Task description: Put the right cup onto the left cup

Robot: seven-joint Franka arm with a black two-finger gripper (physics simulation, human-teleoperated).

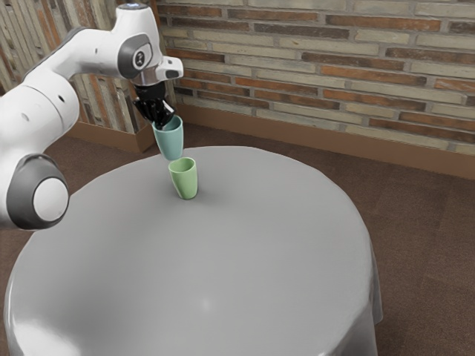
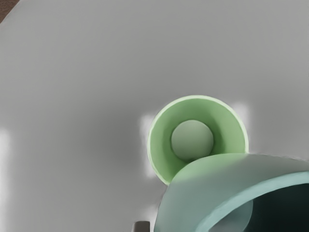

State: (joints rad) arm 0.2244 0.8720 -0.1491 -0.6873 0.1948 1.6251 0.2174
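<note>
Brick wall (image 1: 349,70) and brown floor (image 1: 423,230) surround a round worktop (image 1: 237,252) draped in grey cloth. One white Franka arm (image 1: 48,104) enters from about ten o'clock of the exterior view, so it alone serves both cups. Its black gripper (image 1: 166,120) is closed on the teal cup (image 1: 171,141) at the rim, and the cup hangs above the cloth, mouth up, its long axis close to vertical.

The smaller-looking green cup (image 1: 185,180) stands upright on the worktop, near twelve o'clock of the round top in the exterior view. Seen there, it lies toward five o'clock from the gripper and from the teal cup's base. Its open mouth points up and its long axis is vertical, nearly parallel to the teal cup's. In the wrist view the teal cup covers part of the green rim, their centres offset.

I judge the step to be alignment: bring the teal base over the green mouth, then lower straight. Off-centre, it could catch the rim and tip the green cup.
</note>
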